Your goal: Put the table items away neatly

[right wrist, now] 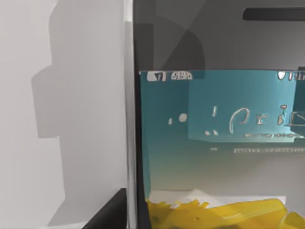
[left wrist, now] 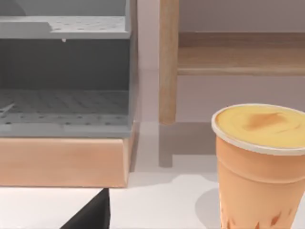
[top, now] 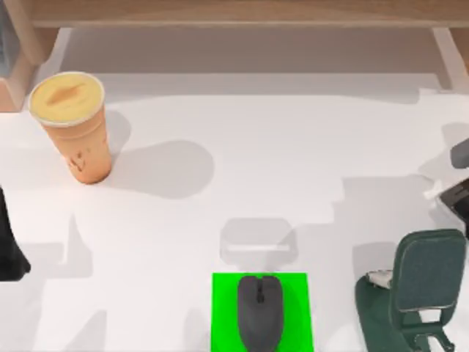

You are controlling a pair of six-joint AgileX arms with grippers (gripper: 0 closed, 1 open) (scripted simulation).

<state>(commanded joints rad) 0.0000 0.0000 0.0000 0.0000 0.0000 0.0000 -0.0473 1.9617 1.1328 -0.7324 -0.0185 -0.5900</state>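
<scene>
i'm looking at the white bench sitting mostly bare. the dark green stand is sitting at its near right corner, and the bright green pad is lying at the near middle edge. the orange cup is standing upright at the far left, well apart from everything else; in my left wrist view the cup is sitting close in front of a grey shelf unit. the smartphone is looming very close in my right wrist view, icon screen facing the camera, so i'm judging the right arm is working the phone step near the right edge, by the stand. the dark grey mouse is resting on the pad, looking already placed. i can't tell either pincer's state, left or right. next move, i reckon: seating the phone on the stand, then the cup.
</scene>
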